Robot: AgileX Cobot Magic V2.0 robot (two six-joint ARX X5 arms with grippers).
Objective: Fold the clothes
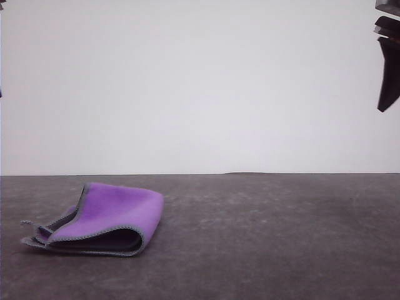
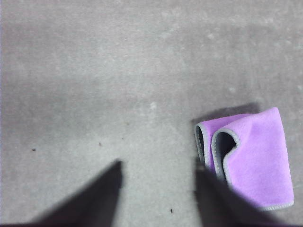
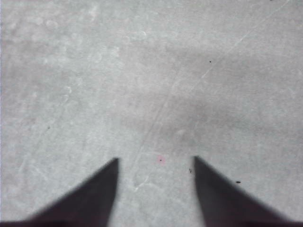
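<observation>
Nearest to the front cam lies the cloth [image 1: 103,220], on the near left part of the table [image 1: 281,237]. It is already folded over, purple face outside, dark grey face inside, w/ grey edging along the open side. The fold is loose: the top layer arches up and leaves a gap, and one corner w/ a small loop sticks out to the left.

In the left wrist view the left gripper [image 2: 158,179] hangs above bare table, fingers spread apart and holding nothing. The cloth [image 2: 255,156] shows just beside one finger; they do not touch. In the right wrist view the right gripper [image 3: 156,175] is also only partly open and empty, over bare table w/ some scratches. In the front view it shows high at the far right edge [image 1: 387,69], well apart from the cloth.

I judge the task as nearly done, or one more fold is left.

Risks, as I judge them:
- The springy top layer may open again, bc nothing presses it.
- If the left finger goes down now it may catch the edge and drag the cloth, undoing the fold.
- A pinch on one layer only would lift it open.
</observation>
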